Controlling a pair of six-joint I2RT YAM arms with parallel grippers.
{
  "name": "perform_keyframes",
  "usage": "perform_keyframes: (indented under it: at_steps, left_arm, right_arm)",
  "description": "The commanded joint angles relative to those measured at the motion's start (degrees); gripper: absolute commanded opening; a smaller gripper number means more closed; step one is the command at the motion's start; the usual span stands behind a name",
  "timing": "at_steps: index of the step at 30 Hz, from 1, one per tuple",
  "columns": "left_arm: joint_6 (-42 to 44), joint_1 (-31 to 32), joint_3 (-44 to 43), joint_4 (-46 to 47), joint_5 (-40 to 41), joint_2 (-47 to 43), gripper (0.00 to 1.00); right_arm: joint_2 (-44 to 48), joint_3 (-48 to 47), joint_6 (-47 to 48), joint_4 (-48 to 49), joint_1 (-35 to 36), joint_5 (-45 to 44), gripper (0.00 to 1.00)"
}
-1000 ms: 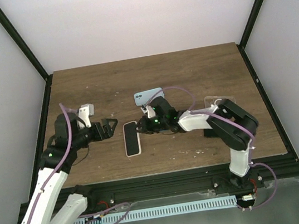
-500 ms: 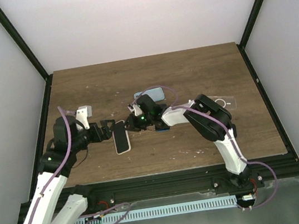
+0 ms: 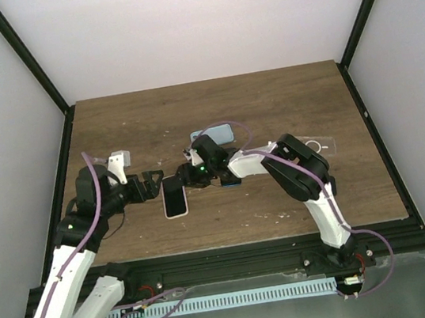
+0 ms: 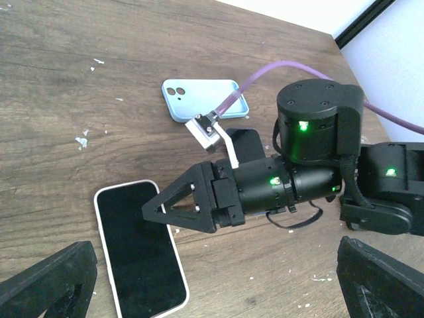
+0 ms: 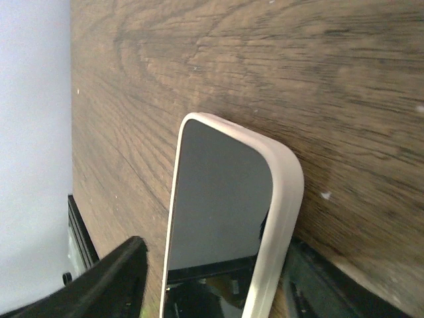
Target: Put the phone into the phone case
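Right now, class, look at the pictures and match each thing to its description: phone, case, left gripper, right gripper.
Things:
1. phone
2. case
3. left gripper
4. right gripper

Descriptions:
A. light blue, camera cutout showing
B. wide open, holding nothing
C. lying flat, dark screen up
D. fingers on either side of the phone's end

Pairs: 1-C, 2-A, 3-B, 4-D
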State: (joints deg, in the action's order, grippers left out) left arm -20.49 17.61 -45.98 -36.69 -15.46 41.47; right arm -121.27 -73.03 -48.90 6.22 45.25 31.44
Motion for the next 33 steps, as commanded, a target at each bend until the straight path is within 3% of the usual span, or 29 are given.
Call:
perform_keyframes:
  at_steps: [1,6,10,19,33]
  left_arm:
    - [0.7,-0.1,0.6,0.8,-0.4,0.5,1.00]
    - [0.7,-0.2,0.2,0.4,-0.3,1.8,1.00]
    - [0.9,-0.3,-0.7,-0.7,0.7,2.8,1.00]
    - [0.8,-0.3,-0.5,-0.9,1.6,3.6,0.98]
    - [-0.8,-0.3,0.0,-0.4,1.4,5.9,0.91]
  right_arm:
    - [6.4,0.7,2.9,-6.0,-0.5,-3.8,0.68]
    - [13.2,3.1,6.8,-12.7,-2.5,-10.1,0.82]
    - [16.9,2.7,10.1,-20.0,-3.8,-17.7,0.99]
    - [16.7,-1.4,11.3,-34.8,-6.0,-34.8,1.00]
    - [9.4,-6.1,7.5,-38.3,-6.6,-43.9,1.00]
